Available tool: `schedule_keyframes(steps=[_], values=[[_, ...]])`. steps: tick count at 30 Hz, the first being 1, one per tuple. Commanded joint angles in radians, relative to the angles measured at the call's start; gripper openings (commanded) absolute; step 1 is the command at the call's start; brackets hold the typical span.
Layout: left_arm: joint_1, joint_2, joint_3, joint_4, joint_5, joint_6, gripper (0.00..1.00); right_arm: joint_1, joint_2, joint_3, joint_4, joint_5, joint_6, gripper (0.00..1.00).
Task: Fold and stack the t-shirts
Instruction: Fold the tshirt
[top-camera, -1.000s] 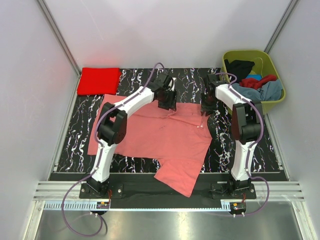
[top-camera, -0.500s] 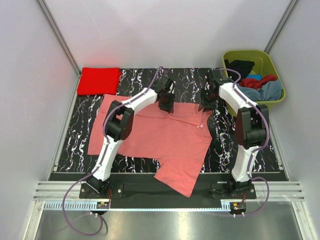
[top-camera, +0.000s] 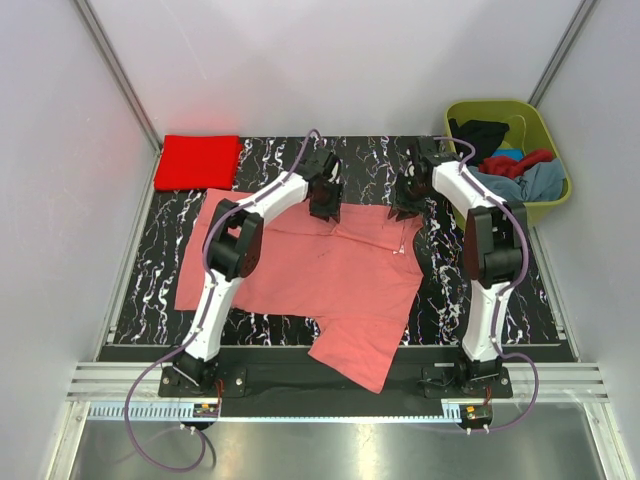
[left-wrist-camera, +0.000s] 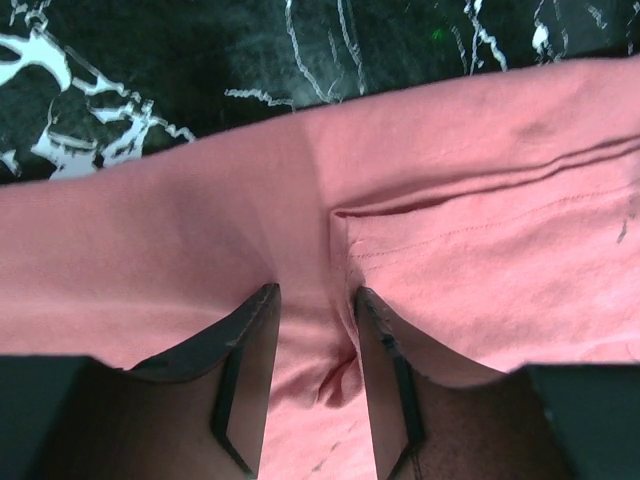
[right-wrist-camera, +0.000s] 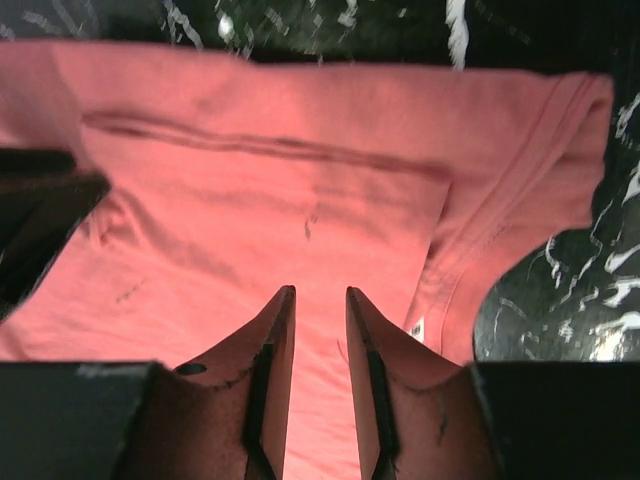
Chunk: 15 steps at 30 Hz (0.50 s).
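Note:
The salmon pink t-shirt (top-camera: 310, 270) lies spread on the black marbled table (top-camera: 170, 250), one part hanging over the near edge. My left gripper (top-camera: 325, 203) is low on its far edge. In the left wrist view the gripper (left-wrist-camera: 315, 290) has a pucker of pink cloth (left-wrist-camera: 335, 385) between nearly closed fingers. My right gripper (top-camera: 404, 208) is just above the shirt near the neckline. In the right wrist view the gripper (right-wrist-camera: 318, 290) shows its jaws close together with pink cloth beneath them, and a label (right-wrist-camera: 416, 329) beside them. A folded bright red t-shirt (top-camera: 197, 161) lies at the back left.
The olive-green tub (top-camera: 548, 134) stands at the back right, holding black (top-camera: 480, 135), dark red (top-camera: 515, 163) and grey-blue (top-camera: 535, 183) clothes. White walls close in the table on three sides. The arm bases stand on the near rail.
Both grippers have moved a little to the left, along the shirt's far edge. The body of the shirt has stayed in place.

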Motion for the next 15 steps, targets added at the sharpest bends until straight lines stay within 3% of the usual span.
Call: schedule_keyframes(steps=[1, 9, 15], values=[[0.021, -0.053, 0.045, -0.057, 0.018, 0.023, 0.42, -0.008, 0.041, 0.074, 0.014, 0.071, 0.032, 0.32], [0.135, -0.356, -0.175, 0.003, -0.008, 0.020, 0.42, -0.008, 0.110, 0.121, 0.043, 0.246, 0.052, 0.13], [0.305, -0.374, -0.315, 0.063, 0.040, 0.009, 0.41, -0.008, 0.161, 0.151, 0.052, 0.379, 0.043, 0.11]])
